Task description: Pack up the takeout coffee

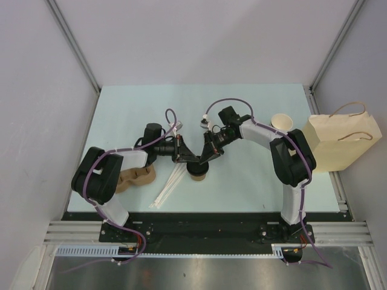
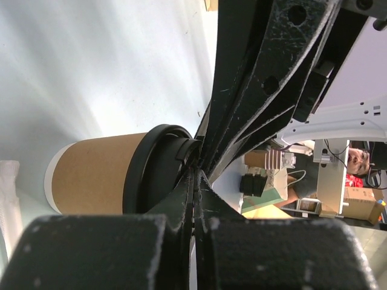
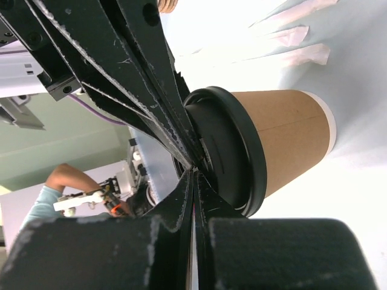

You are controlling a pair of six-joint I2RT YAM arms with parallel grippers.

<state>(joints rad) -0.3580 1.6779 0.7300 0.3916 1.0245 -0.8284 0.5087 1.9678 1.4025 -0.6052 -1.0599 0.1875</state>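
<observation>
Both clenched, empty: left hand [image 2: 196,170] and right hand [image 3: 192,169], tips on lid [image 3: 233,151] of takeout coffee [image 1: 198,174], toward table's [image 1: 254,187] near edge; likely seating it.

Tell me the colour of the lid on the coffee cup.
The lid is black; the right wrist view shows it best.

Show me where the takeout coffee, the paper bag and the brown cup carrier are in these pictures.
takeout coffee [image 2: 97,175]: left wrist view, on its brown paper wall.
paper bag [image 1: 341,145]: top external view, on its flat tan side.
cup carrier [image 1: 140,177]: top external view, on its brown moulded rim.
</observation>
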